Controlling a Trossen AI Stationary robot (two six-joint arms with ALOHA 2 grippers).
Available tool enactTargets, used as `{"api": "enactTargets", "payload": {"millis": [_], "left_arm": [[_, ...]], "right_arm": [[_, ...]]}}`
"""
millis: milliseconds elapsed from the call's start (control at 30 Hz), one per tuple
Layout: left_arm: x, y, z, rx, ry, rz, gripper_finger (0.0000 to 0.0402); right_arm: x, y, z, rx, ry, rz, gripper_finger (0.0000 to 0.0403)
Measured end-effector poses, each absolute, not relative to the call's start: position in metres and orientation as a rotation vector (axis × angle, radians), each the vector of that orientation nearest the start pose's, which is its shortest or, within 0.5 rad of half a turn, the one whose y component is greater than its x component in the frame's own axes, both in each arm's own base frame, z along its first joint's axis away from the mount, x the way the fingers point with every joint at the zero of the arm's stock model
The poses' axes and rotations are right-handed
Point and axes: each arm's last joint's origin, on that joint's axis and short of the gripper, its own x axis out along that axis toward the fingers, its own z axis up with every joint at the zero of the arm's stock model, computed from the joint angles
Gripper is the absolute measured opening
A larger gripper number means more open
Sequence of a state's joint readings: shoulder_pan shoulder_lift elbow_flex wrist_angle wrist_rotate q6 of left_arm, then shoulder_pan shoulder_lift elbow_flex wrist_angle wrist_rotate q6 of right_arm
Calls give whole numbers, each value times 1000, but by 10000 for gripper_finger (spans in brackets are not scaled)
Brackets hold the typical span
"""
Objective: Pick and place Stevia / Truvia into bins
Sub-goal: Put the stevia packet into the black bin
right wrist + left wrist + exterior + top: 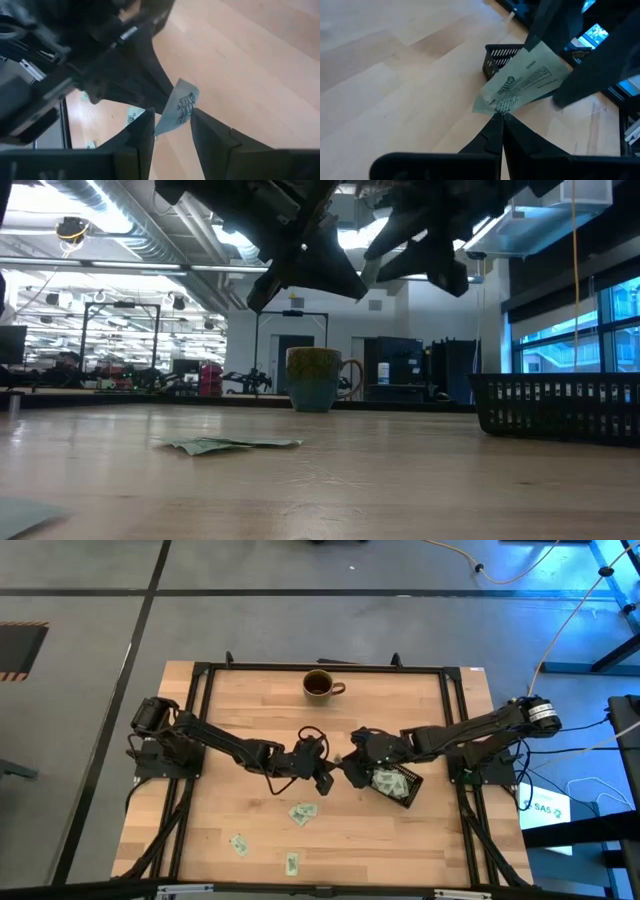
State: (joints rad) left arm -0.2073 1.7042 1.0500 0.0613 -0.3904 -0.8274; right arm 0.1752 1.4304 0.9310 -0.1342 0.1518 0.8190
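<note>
Pale wood forms the table (250,830) seen from above, where both dark arms reach inward and meet near its middle. The left gripper (326,778) and the right gripper (350,768) stand tip to tip, just beside the black bin (395,785), which lies right of centre with several sachets inside. Four loose sachets rest on the near half of the table: two overlapping below the grippers, one (238,844) toward the left, and one (291,863) by the front edge. A brown mug (319,685) stands at the far edge, well apart from the bin.

Low view: both grippers hang above the tabletop as dark shapes; how their jaws stand cannot be told here. Two overlapping loose sachets lie flat on the wood, the mug (315,378) stands behind them, and the bin (560,405) sits at the right.

Left wrist view: the left gripper (501,120) has its fingers pressed together, pinching one corner of a pale green sachet (525,82) held clear of the table. The other arm's dark fingers (590,75) flank the sachet's far end, and the bin (502,57) shows beyond it.

Right wrist view: the right gripper (172,122) has its jaws spread, one finger on each side of the held sachet (177,110); contact cannot be told. The left gripper's dark fingers (145,75) grip the sachet's other end.
</note>
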Motion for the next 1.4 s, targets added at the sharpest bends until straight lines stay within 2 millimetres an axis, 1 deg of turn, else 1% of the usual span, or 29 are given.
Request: {"api": "enactTargets", "payload": {"millis": [167, 667, 833, 967, 1100, 1233, 1333, 1400], "left_arm": [[359, -64, 211, -625, 456, 397, 3], [358, -64, 210, -592, 474, 389, 4], [358, -64, 210, -578, 479, 381, 13], [357, -65, 208, -545, 520, 359, 40], [350, -66, 200, -517, 656, 318, 71], [343, -73, 194, -464, 767, 261, 92], [340, -82, 193, -392, 794, 215, 97], [339, -86, 193, -354, 799, 187, 97]], "right_arm": [[302, 49, 239, 724, 608, -253, 111], [301, 49, 237, 687, 630, -249, 10], [300, 49, 236, 673, 644, -251, 4], [293, 47, 229, 663, 739, -300, 3], [284, 46, 221, 637, 859, -338, 2], [274, 49, 219, 651, 984, -284, 2], [266, 53, 216, 671, 1098, -234, 2], [259, 55, 214, 670, 1181, -235, 2]]}}
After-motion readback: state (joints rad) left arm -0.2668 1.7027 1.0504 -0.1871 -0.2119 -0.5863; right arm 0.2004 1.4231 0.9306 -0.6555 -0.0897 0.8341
